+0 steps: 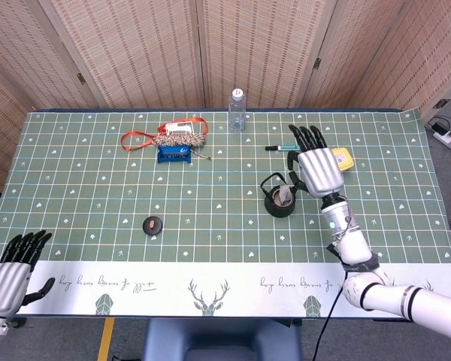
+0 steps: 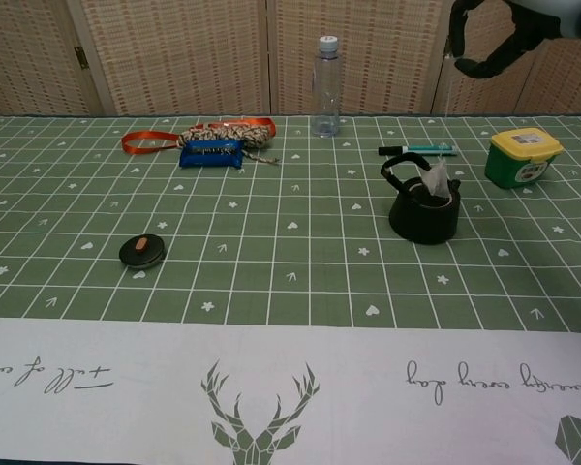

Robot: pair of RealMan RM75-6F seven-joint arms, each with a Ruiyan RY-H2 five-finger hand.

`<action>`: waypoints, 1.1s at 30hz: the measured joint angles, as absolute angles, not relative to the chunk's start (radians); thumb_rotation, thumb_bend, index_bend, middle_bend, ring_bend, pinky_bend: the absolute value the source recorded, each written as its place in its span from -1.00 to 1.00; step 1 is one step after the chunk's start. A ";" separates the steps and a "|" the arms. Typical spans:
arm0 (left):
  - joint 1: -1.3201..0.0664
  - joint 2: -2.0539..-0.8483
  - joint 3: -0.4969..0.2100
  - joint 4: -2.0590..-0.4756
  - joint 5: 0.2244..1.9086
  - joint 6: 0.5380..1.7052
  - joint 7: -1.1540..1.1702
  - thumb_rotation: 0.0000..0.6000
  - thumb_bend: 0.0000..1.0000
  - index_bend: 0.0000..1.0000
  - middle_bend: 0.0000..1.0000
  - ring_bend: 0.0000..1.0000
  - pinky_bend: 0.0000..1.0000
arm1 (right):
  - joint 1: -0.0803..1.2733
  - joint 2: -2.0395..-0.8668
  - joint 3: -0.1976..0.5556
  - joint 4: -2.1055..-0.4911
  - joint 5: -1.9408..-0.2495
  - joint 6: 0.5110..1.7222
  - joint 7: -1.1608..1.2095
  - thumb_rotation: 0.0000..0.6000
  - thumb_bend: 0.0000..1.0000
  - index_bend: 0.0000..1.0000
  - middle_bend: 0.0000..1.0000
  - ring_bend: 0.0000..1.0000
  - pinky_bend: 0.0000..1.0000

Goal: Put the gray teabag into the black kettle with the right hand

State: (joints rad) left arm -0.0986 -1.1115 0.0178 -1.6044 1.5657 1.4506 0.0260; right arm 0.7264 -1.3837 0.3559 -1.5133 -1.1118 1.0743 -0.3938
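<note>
so the fingers of the right hand are pinched together and holding the teabag's string, hovering up above and just to the right of the small black round kettle with the loop handle. The crumpled gray teabag is sitting in the kettle's mouth, poking up over the rim, so I'd say the drop step is still going and we're in the lowering part. Next move probably just calls for lowering the bag and letting go of the string without clipping the handle, maybe a nudge if the bag needs to sit deeper, hard to tell how far in it is. The left hand is hanging off the near left edge of the green patterned tablecloth, fingers apart, empty. Counting stuff: one kettle, one teabag, one clear plastic bottle, one small black round lid, one teal marker pen, one green tub with a yellow lid, one orange strap and one blue pouch
</note>
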 measured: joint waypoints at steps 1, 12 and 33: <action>-0.099 -1.111 0.017 -1.603 1.565 1.450 0.022 1.00 -0.41 -1.00 -0.95 -0.98 -1.00 | 0.729 -1.387 0.355 -1.507 -1.112 1.075 -0.392 1.00 -0.14 0.41 -0.83 -0.87 -1.00; -0.101 -1.110 0.018 -1.601 1.565 1.449 0.017 1.00 -0.41 -1.00 -0.95 -0.98 -1.00 | 0.752 -1.438 0.316 -1.434 -1.119 1.071 -0.392 1.00 -0.14 0.42 -0.82 -0.87 -1.00; -0.096 -1.119 0.027 -1.610 1.582 1.460 0.053 1.00 -0.41 -1.00 -0.95 -0.98 -0.99 | 0.576 -1.386 0.060 -1.436 -1.355 1.206 -0.380 1.00 -0.14 0.25 -0.90 -0.91 -1.00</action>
State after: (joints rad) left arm -0.0959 -1.1191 0.0267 -1.6101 1.5823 1.4597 0.0527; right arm 0.5758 -1.3864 0.0604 -1.4358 -1.3545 1.2055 -0.3805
